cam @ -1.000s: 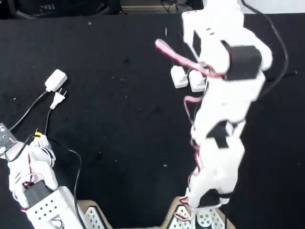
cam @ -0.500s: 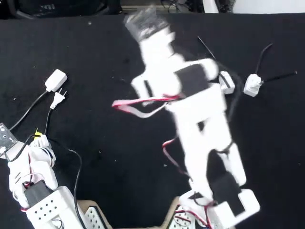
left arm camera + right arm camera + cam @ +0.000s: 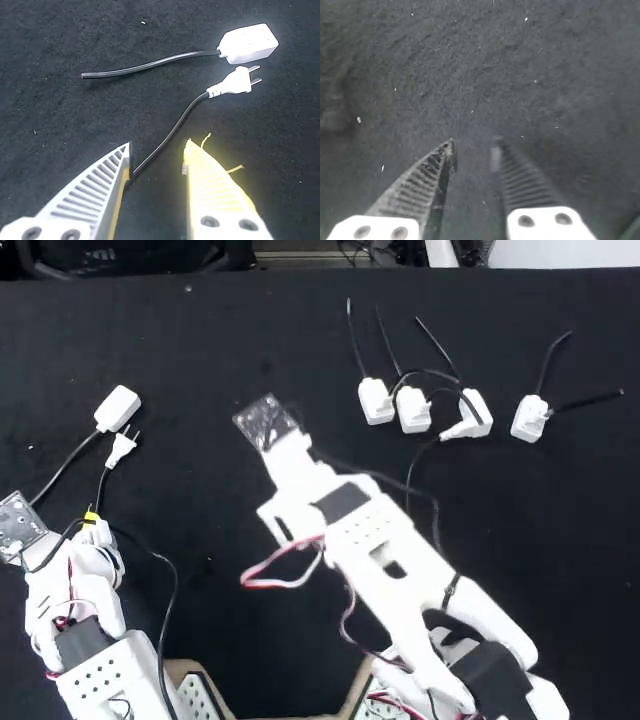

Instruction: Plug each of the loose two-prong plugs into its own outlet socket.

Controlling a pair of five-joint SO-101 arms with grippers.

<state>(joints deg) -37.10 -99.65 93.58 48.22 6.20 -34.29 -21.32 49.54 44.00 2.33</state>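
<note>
My left arm (image 3: pixel 72 615) sits folded close to its base at the near left corner. My left pincer (image 3: pixel 157 147) points forward and down with its two fingers spread well apart. My right arm (image 3: pixel 385 550) stretches out long on a diagonal from its base toward the middle. My right pincer (image 3: pixel 473 145) hangs low, its fingers parted by a narrower gap.
</note>
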